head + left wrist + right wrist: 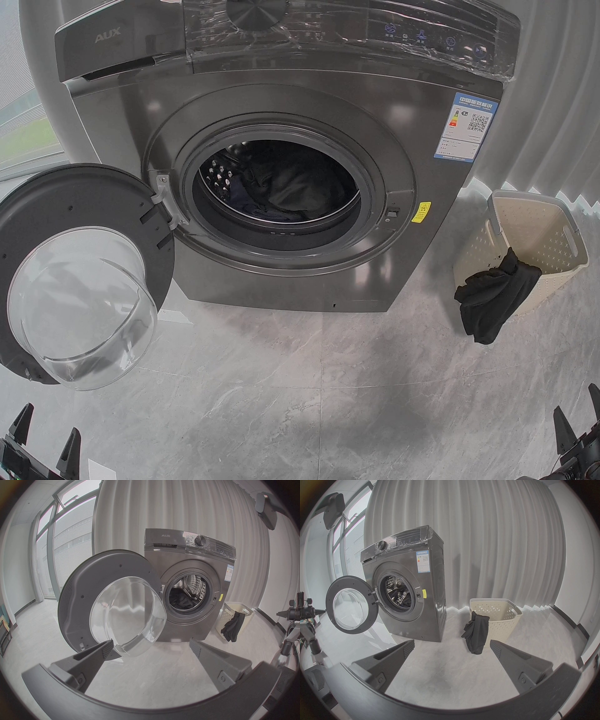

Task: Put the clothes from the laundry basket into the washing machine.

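The left gripper and the right gripper are held low at the near edge, each with its fingers spread and nothing grasped, well apart from every task thing; this is judged to be a ready pose between picks. Bare floor lies between them and the work. Farther on, at the left, the door is swung fully open on its hinge, so that the drum mouth is left free. It juts out on the left arm's side, though, and could be struck by a careless swing. At the right, a black garment is draped over the near rim of the basket, hanging down its outer wall to the floor, where it can be pinched easily by the right gripper. Beyond, dark clothes lie inside the washer, so part of the load is judged done. A pleated curtain is hung behind.
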`<state>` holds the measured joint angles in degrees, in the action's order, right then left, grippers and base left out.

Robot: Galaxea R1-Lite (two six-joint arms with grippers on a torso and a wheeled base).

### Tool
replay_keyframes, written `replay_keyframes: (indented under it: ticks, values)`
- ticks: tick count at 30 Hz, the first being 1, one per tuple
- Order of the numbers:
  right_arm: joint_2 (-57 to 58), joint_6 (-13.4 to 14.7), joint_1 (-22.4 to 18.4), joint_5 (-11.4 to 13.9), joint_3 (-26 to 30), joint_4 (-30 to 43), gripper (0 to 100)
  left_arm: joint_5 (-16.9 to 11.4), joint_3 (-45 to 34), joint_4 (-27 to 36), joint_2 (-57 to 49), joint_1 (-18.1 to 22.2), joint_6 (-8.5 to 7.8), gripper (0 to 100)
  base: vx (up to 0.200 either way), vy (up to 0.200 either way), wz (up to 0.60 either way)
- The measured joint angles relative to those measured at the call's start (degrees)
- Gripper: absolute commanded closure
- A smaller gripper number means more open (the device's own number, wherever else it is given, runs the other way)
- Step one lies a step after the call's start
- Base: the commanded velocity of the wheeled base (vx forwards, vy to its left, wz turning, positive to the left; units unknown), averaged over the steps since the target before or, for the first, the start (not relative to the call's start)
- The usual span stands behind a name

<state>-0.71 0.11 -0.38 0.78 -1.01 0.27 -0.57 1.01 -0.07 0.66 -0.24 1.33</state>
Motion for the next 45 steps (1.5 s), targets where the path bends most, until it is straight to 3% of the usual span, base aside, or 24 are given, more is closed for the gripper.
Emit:
replay_keyframes:
  ticks: [5, 11, 18, 26, 38, 45]
  values:
    - [-0.02, -0.01, -0.06, 0.0, 0.0, 0.0, 0, 0.06, 0.0, 0.0, 0.0, -0.02, 0.23, 0, 0.0, 0.0, 0.0]
    - [-0.02, -0.01, -0.06, -0.02, 0.0, -0.02, 0, 0.04, 0.0, 0.0, 0.02, -0.02, 0.23, 0, 0.0, -0.2, 0.0]
    - [-0.04, -0.01, 0.0, 0.0, 0.0, 0.0, 0, 0.06, 0.0, 0.0, 0.05, -0.02, 0.33, 0, 0.0, 0.0, -0.51]
    - [-0.06, -0.01, -0.06, -0.02, 0.0, -0.02, 0, 0.04, 0.0, 0.0, 0.09, 0.04, 0.37, 0, 0.0, 0.0, 0.0]
    - [-0.11, -0.06, -0.06, 0.01, 0.0, 0.0, 0, 0.06, 0.0, -0.04, 0.13, -0.02, 0.33, 0, 0.0, -0.2, -0.1]
    - [-0.13, -0.06, 0.0, 0.01, 0.0, -0.02, 0, 0.04, 0.0, -0.02, 0.16, -0.02, 0.39, 0, 0.0, 0.0, -0.34]
